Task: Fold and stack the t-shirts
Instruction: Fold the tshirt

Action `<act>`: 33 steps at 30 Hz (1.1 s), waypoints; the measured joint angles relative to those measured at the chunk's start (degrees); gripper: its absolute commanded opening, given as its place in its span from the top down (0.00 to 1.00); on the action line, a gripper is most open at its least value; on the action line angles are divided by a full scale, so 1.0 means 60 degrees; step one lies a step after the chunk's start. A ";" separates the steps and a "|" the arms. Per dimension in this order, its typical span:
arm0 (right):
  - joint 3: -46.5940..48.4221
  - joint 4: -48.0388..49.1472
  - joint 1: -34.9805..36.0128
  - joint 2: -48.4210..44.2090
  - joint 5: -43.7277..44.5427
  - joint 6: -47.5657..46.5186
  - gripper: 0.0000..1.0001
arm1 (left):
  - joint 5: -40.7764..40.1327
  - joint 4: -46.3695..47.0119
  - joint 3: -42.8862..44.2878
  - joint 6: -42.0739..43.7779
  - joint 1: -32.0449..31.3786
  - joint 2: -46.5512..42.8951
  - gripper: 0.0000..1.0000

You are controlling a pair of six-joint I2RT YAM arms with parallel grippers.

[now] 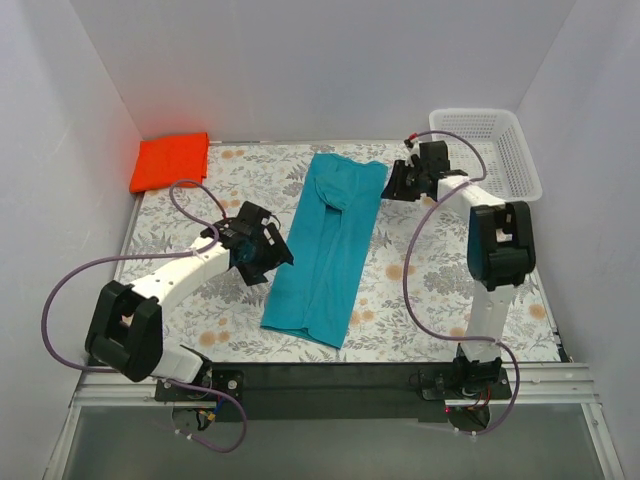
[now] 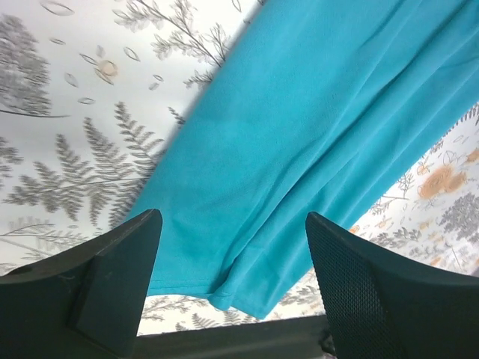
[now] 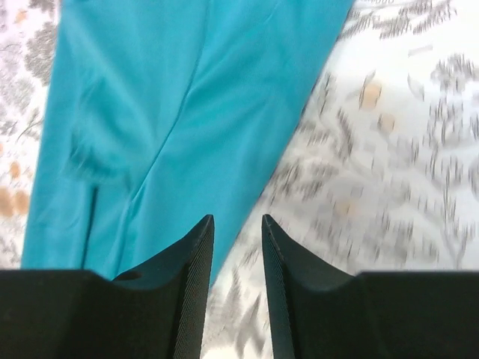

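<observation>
A teal t-shirt [image 1: 328, 245] lies folded into a long strip down the middle of the table, also seen in the left wrist view [image 2: 299, 134] and the right wrist view [image 3: 179, 112]. A folded orange t-shirt [image 1: 171, 160] sits at the far left corner. My left gripper [image 1: 268, 250] is open and empty beside the strip's left edge [image 2: 233, 224]. My right gripper [image 1: 398, 180] hangs by the strip's far right corner with its jaws a small gap apart, holding nothing [image 3: 238, 224].
A white plastic basket [image 1: 488, 150] stands at the far right. The table carries a floral cloth [image 1: 420, 270]. White walls close in the left, back and right sides.
</observation>
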 measured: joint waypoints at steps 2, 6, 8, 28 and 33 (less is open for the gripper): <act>-0.0947 -0.0222 0.0149 -0.1202 0.0273 -0.0011 0.61 | -0.0448 -0.0186 0.0080 0.0157 0.0000 -0.0306 0.23; -0.2605 -0.0295 0.0994 -0.3217 0.0601 0.0047 0.62 | -0.0831 -0.0616 -0.0229 0.0514 0.0000 -0.0790 0.24; -0.3177 -0.0164 0.1625 -0.3654 0.0681 0.0153 0.63 | -0.0885 -0.0794 -0.0546 0.0623 0.0000 -0.0925 0.24; -0.0827 0.0149 0.2284 0.0051 0.1253 -0.0539 0.68 | -0.0874 -0.1151 -0.1264 0.0812 0.0000 -0.1322 0.23; 0.0357 -0.0339 0.1872 0.0721 0.1541 -0.1209 0.68 | -0.0659 -0.1086 -0.1268 0.0801 0.0000 -0.1198 0.23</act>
